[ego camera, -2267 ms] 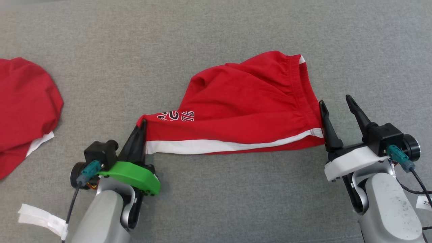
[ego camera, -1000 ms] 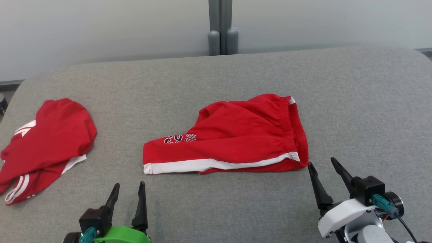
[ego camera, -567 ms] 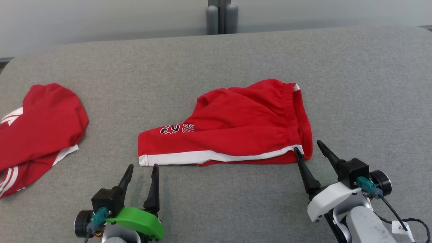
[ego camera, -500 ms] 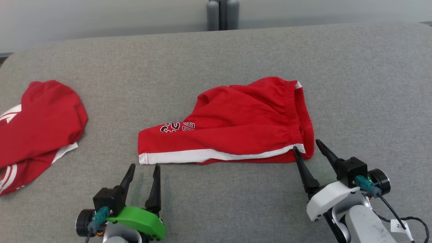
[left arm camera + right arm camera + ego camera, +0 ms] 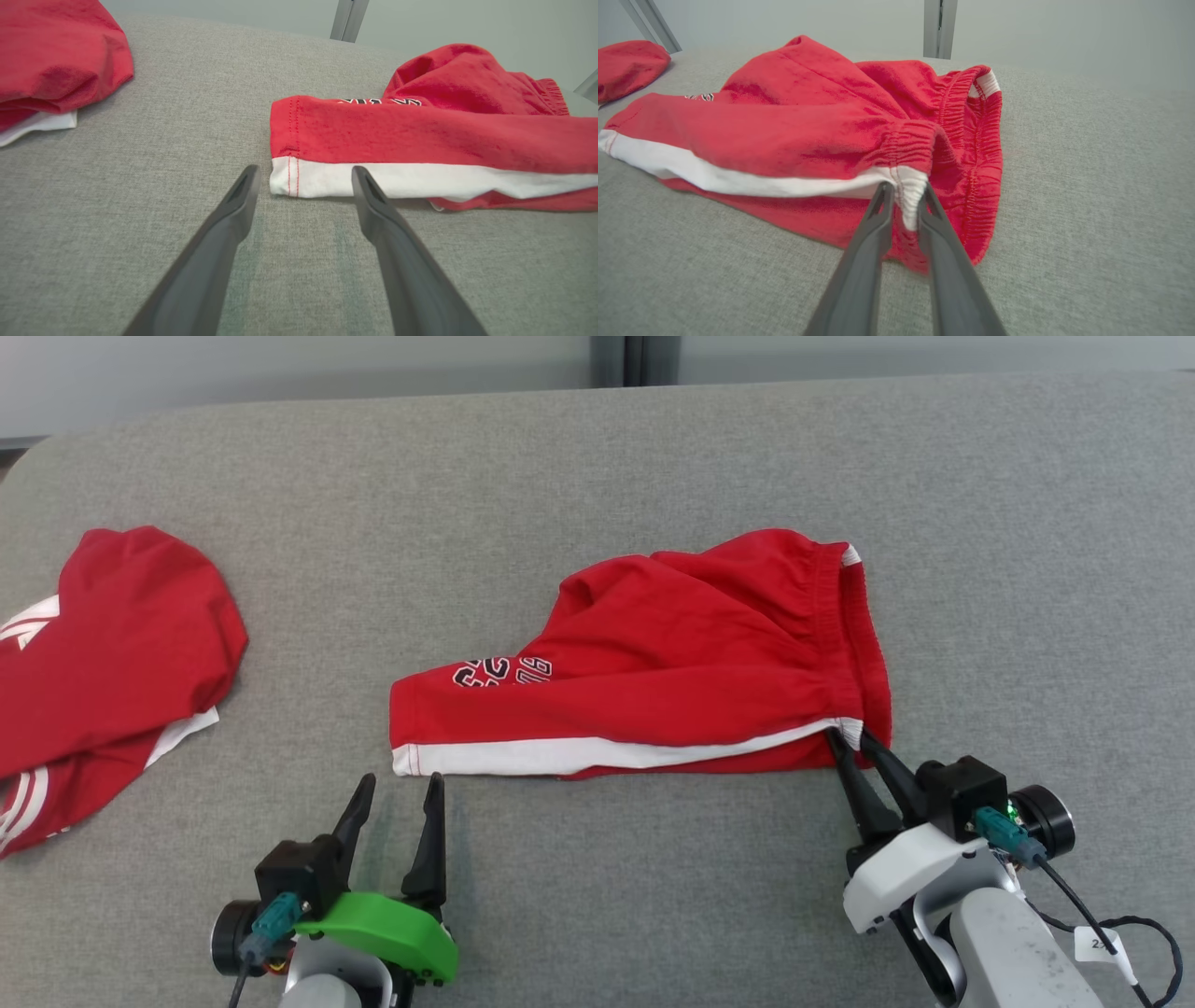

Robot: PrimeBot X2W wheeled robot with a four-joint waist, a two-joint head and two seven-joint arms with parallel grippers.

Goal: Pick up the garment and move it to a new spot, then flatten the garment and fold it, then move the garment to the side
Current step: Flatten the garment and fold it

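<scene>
Garment (image 5: 653, 691) waistband corner clamped in right pincer (image 5: 847, 735), left pincer (image 5: 400, 779) spread wide, just short of hem

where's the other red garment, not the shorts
In the head view the other red garment lies at the far left of the grey surface, apart from the red shorts in the middle and up-left of the left gripper.

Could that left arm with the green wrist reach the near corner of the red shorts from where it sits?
Probably yes. The left gripper is open, aimed at the white-striped hem corner of the red shorts. Only bare grey surface lies between them, and nothing is in the way.
</scene>
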